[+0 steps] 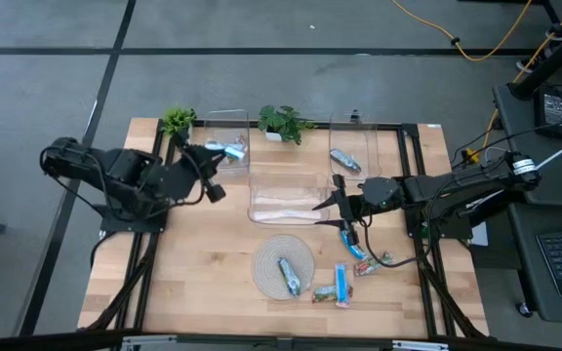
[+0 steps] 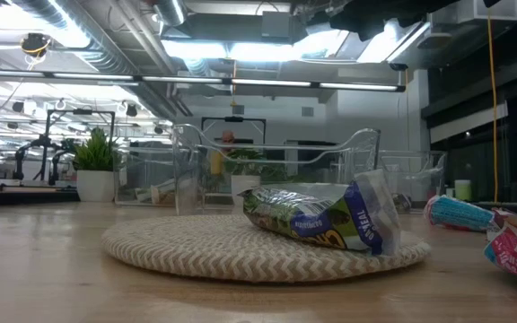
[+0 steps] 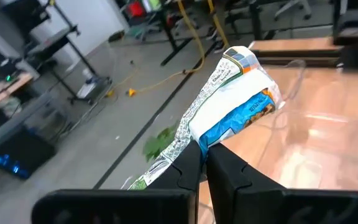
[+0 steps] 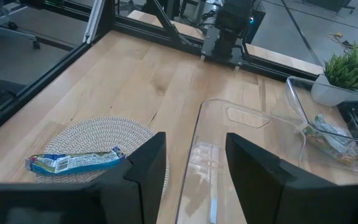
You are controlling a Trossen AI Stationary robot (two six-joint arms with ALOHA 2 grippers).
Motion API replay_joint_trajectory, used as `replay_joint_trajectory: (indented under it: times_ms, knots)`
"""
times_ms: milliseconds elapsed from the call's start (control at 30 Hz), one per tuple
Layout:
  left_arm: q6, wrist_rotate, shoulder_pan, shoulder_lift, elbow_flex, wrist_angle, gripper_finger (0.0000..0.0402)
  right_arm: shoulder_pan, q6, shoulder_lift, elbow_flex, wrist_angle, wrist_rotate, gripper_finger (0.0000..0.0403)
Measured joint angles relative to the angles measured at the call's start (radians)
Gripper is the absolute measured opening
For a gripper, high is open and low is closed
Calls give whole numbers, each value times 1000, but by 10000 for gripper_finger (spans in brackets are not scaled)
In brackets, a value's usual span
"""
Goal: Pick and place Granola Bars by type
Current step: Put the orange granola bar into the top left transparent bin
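My left gripper [image 1: 212, 153] is shut on a blue-and-white granola bar [image 1: 228, 149] at the far-left clear bin [image 1: 224, 121]; the left wrist view shows this bar [image 3: 235, 102] sticking out past the fingers. My right gripper [image 1: 338, 200] is open at the right end of the middle clear bin [image 1: 286, 198], fingers [image 4: 143, 167] apart with nothing between them. A blue bar [image 1: 289, 276] lies flat on the round woven mat [image 1: 266, 258]. A silvery bar [image 1: 345, 161] lies in the far-right bin. Several more bars [image 1: 342, 285] lie on the table near the right arm. My left gripper pinches the blue-and-white bar near its middle between the two shut fingers [image 3: 185, 171]. The bar lies slantwise across the fingertips, sticking out on both sides. It is lifted clear.
Two small potted plants [image 1: 177, 120] [image 1: 283, 121] stand along the far edge beside the bins. Black frame rails [image 1: 413, 185] run along the table's sides. In the low view the mat and its bar [image 2: 317, 215] fill the foreground, with the bins behind.
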Motion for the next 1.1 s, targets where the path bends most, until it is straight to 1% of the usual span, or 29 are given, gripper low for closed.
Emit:
replay_joint_trajectory:
  times_ms: [167, 333, 433, 500, 600, 767, 867, 967, 1100]
  knots:
    - [4, 50, 120, -23, 0, 10, 11, 0, 0, 0, 0, 7, 0, 169]
    - [30, 188, 304, -44, 0, 8, 12, 0, -16, 0, 0, 14, 0, 169]
    - [38, 268, 378, -42, 0, -6, 12, 0, -19, 0, 0, 14, 0, 169]
    - [45, 293, 411, -33, 0, -26, 12, 0, -19, 0, 0, 14, 0, 169]
    - [43, 294, 459, -16, -12, -67, 11, 0, -21, 9, 0, 14, 0, 169]
    - [34, 356, 547, -8, -114, -65, 14, 0, -22, 37, 0, 16, 0, 169]
    - [44, 378, 609, -8, -196, -19, 14, 0, -25, 48, 0, 28, 0, 169]
    - [82, 437, 674, -8, -273, 67, 13, 0, -46, 50, 0, 59, 0, 169]
    - [124, 556, 767, -8, -379, 239, 13, 0, -52, 50, 0, 84, 0, 169]
